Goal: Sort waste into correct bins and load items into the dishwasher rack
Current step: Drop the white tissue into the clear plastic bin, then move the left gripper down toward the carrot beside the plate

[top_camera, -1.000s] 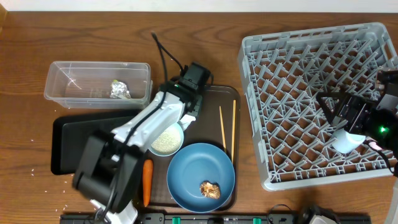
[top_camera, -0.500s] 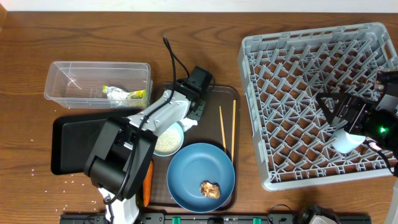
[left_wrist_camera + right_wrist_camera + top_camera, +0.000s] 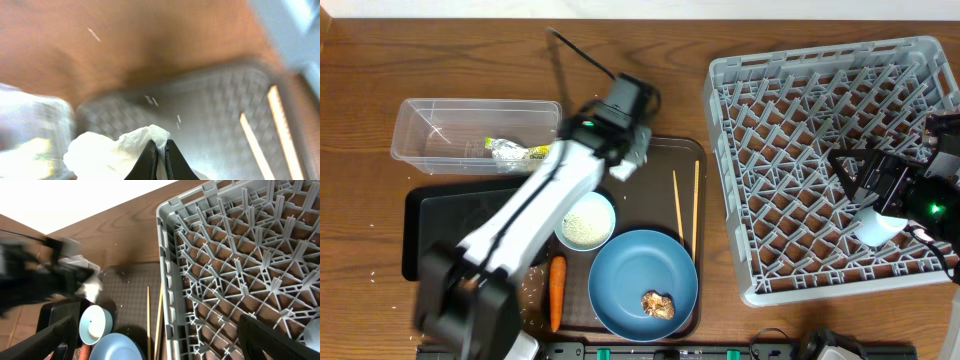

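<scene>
Wooden table, overhead view: dishwasher rack fills 3 o'clock. Clear box sits at 10 with the wrapper inside, and the black tray is at 9, just below it. Brown serving tray at centre carries the white bowl of rice and the blue bowl with the brown lump. Chopsticks lie along its 3 o'clock edge. Carrot is just beside the blue bowl, at its 9. Left gripper is over the serving tray's 11 o'clock corner with the tissue. Right gripper hangs over the rack, light-blue cup at its 6.

Left wrist view, blurred: jaws together, clamped on one thin fold of the tissue. The rest bulges loose toward 8 o'clock. It looks white, crumpled, light and floppy.

Right wrist view: jaws wide apart, nothing between them, rack lattice below.

Risks, my read:
- The pinch is on a corner only, so a fast swing toward the bins at 9–10 could shake the tissue free. It would then drop on the serving tray or the table.
- The loose part could drag across the box rim and pull out of the jaws.
- The two bins touch or nearly touch, so a sloppy release point could land it in the wrong one.
- Tissue may cling to the jaws on release.
</scene>
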`<state>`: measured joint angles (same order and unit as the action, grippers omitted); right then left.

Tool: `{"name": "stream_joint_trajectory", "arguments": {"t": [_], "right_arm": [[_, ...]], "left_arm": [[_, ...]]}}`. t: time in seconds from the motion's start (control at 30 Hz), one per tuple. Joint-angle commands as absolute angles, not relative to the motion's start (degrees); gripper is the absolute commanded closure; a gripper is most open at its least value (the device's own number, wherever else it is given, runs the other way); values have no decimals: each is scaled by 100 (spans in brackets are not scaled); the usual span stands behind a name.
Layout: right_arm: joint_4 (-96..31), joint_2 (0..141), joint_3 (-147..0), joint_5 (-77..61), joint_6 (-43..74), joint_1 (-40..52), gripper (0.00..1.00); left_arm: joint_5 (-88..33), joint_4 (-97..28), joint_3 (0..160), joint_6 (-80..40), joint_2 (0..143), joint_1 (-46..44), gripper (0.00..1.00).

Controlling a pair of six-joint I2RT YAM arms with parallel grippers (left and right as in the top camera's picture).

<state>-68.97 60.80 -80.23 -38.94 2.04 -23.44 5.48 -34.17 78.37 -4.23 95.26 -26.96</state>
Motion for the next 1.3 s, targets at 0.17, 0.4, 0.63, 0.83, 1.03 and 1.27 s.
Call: {"name": "stream_joint_trajectory", "arguments": {"t": [0.17,0.4,0.63,0.83,1.03,1.27], "right_arm": [[-6901,6077,-8051,-3900,119,-2274,5],[-6919,6075,-8051,-3883,121,-2263,4],[-6884,6075,-8051,-3881,119,-2252,3],[-6923,6075,-8051,-3881,119,-2252,2],[-6952,6075,-8051,-3883,121,-2252,1],[-6989,6077,-8051,-3883,121,-2252,1]], "left_arm": [[1149,-3094,7874,-408,9472,-1431,94],[10,-2797,7861,-410,9749,-381,94],[-110,-3009,7863,-412,9612,-137,56],[-110,-3474,7863,-493,8976,-137,42],[-1074,-4265,7863,-493,8125,-148,42],[-1496,-5352,7863,-493,7376,-735,35]]}}
